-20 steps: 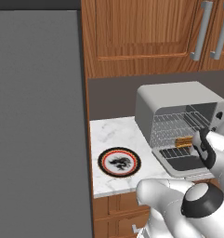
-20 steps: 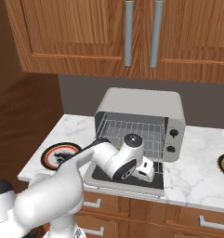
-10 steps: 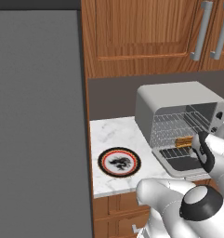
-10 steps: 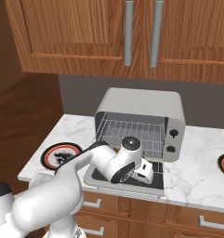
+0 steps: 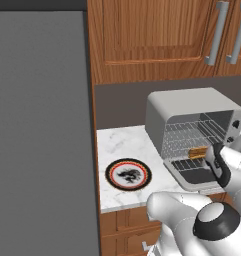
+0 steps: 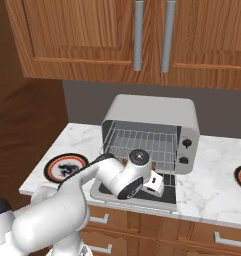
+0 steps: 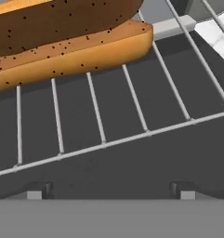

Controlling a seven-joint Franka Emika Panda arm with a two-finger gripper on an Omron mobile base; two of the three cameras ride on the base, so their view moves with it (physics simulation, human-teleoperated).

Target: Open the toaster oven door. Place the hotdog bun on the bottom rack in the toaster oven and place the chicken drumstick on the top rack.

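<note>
The jaws are spread wide apart with nothing between them, the gripper [image 7: 111, 193] sitting low just in front of the bottom rack [image 7: 99, 125], and in the hand view you just see the two finger tips [image 7: 34, 191] far apart at the bottom, not touching the wires as far as I can tell. The hotdog bun [image 7: 62, 39] is lying on that bottom rack inside the toaster oven [image 6: 157, 125], tan-orange sides with a dark brown speckled stripe down the middle, stretched across the wires and clear of the jaws. From the left base view you can spot the bun [image 5: 198, 151] as a little orange bit on the lower rack, right by the robot's wrist. The toaster oven door [image 5: 192, 175] is folded down flat, dark glass facing up, hanging out toward the front edge of the desk [image 5: 117, 145], with the arm parked over it. The oven itself sits toward the back edge of the marble desk, two black knobs [image 6: 185, 151] on its right front strip. Left of the oven, near the desk's front edge, there's a round plate [image 5: 128, 174] with a red-orange rim and a dark printed design in its middle, too small to make out properly. No readable writing or brand anywhere I can find.
</note>
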